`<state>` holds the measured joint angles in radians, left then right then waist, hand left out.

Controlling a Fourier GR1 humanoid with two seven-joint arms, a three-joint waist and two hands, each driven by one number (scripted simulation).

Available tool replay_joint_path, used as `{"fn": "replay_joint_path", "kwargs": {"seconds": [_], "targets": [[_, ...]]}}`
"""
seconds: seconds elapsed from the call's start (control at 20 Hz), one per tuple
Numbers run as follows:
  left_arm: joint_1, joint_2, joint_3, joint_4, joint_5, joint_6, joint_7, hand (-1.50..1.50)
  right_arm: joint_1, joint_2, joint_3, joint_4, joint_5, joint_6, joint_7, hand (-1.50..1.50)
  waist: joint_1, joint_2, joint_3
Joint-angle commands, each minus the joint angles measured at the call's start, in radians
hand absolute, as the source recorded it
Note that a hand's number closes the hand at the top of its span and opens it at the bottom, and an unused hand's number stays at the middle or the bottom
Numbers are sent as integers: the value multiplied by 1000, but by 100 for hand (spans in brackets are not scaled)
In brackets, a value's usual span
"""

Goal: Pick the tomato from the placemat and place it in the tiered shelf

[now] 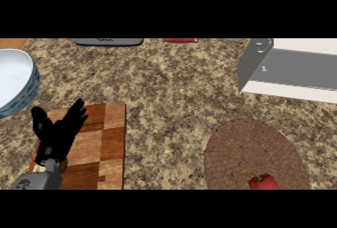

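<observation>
Still pre-grasp: tomato [262, 181] untouched on the placemat [253, 147], no hand near it.

Red item with a green stem, looks more like a pepper than a tomato, sits at the near edge of the round brown placemat, partly cut by the view's lower edge. Tiered shelf [293, 69] stands beyond the placemat at far right, well apart from it, its grey tier bare. Left hand [58, 129] rests over the wooden cutting board [105, 147] on the left of the bench [171, 89], fingers straight, spread, holding nothing. Right hand not visible. White bowl [14, 80] at far left. My read: the reach hasn't begun; next move calls for the right hand to come in, close round the item, then lift toward the shelf.
</observation>
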<state>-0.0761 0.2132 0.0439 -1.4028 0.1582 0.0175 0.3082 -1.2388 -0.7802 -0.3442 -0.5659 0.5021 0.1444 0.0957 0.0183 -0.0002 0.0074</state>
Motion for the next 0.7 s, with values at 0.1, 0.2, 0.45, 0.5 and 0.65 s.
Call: {"fn": "replay_joint_path", "kwargs": {"seconds": [0.1,0.2,0.45,0.5,0.65], "targets": [[24,-12,10,88,-13,-4,-46,0,-23,30,-124,18,-123,-40,35,-150,-11,3,-8],[25,-51,-29,28,-21,19,-11,0,-42,-16,-167,99,-150,-26,-13,-150,10,12,-6],[42,-11,5,49,-6,-22,-31,0,-72,-36,-241,45,-223,-89,87,-150,-9,2,-8],[-17,6,14,50,4,-23,25,0,-94,-44,-240,73,-205,-145,82,-150,0,8,-7],[24,-35,-6,64,-28,2,-41,0,-85,-89,-243,63,-194,-193,68,-150,0,8,-8]]}}
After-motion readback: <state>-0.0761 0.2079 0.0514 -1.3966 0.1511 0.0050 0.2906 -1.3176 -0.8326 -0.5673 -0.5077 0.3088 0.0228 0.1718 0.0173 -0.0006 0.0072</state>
